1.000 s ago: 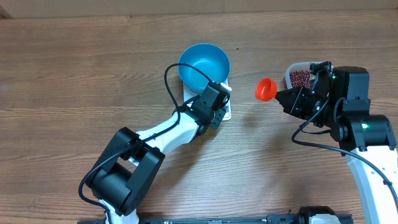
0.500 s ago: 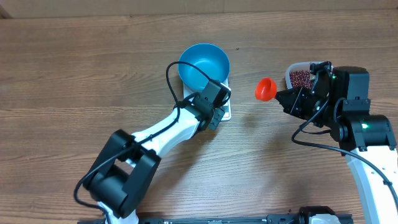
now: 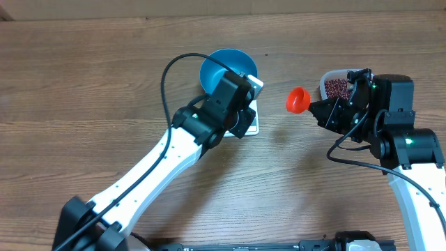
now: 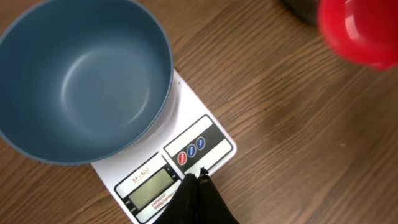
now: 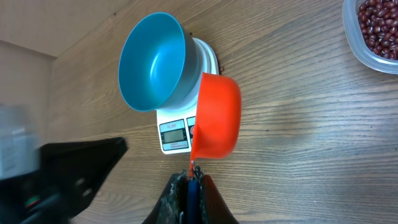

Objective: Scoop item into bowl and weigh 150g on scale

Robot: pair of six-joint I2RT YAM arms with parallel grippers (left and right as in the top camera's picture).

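Observation:
The blue bowl [image 4: 81, 74] stands empty on the white scale [image 4: 205, 127], whose display faces the front. My left gripper [image 4: 198, 177] is shut and empty, its tips well above the scale. In the overhead view the left arm covers part of the bowl [image 3: 219, 64] and of the scale [image 3: 252, 125]. My right gripper [image 5: 191, 177] is shut on the handle of a red scoop [image 5: 216, 117] and holds it above the table, right of the scale [image 5: 174, 135]. The dark red beans [image 3: 338, 86] lie in a clear tub [image 5: 354, 43] at the far right.
In the right wrist view the left arm's black body [image 5: 62, 171] shows blurred at the lower left. The right arm's housing [image 3: 401, 125] stands beside the tub. Bare wooden tabletop [image 3: 83, 84] surrounds the scale.
The left arm has risen and swung up over the scale toward the bowl, so it looks larger from above. The right arm and the scoop have not moved.

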